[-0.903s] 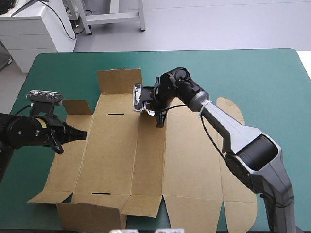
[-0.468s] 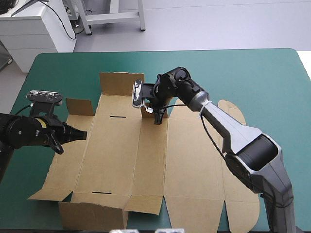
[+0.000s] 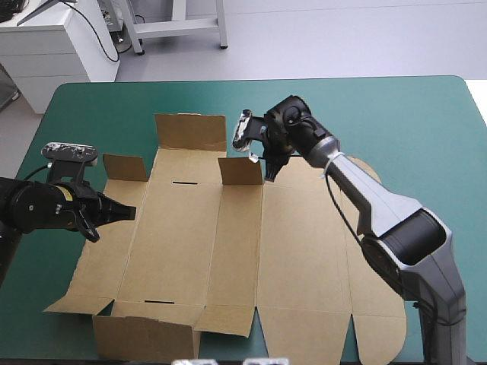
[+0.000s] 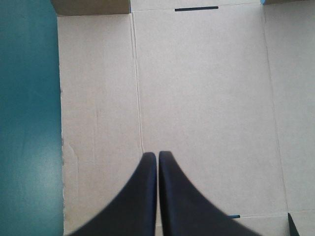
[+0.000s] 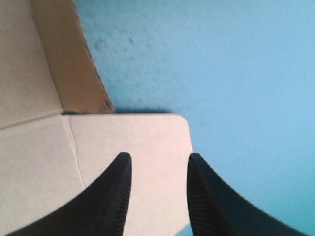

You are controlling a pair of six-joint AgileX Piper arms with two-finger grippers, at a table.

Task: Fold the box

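Note:
The brown box (image 3: 297, 251) lies as a cut sheet on the teal-green cover, mostly flat. Along its far edge a wide flap (image 3: 190, 131) and two small flaps (image 3: 240, 172) stand up. My right gripper (image 3: 270, 173) hovers just right of that middle small flap, open. In the right wrist view its gripper (image 5: 158, 160) is over a rounded flap corner (image 5: 133, 137), holding nothing. My left gripper (image 3: 131, 212) is shut at the sheet's left panel. In the left wrist view that gripper (image 4: 157, 155) points across bare board (image 4: 197, 88).
A flap (image 3: 144, 338) stands raised at the sheet's near left corner. Bare teal-green cover (image 3: 411, 122) stretches beyond the box toward the far and right edges. It also shows beside the board (image 4: 29, 123) and beyond the rounded flap (image 5: 221, 73).
My right gripper let go of the middle small flap, which now stands upright, and moved right and toward the far edge. The sheet shifted slightly right. The left arm stayed still.

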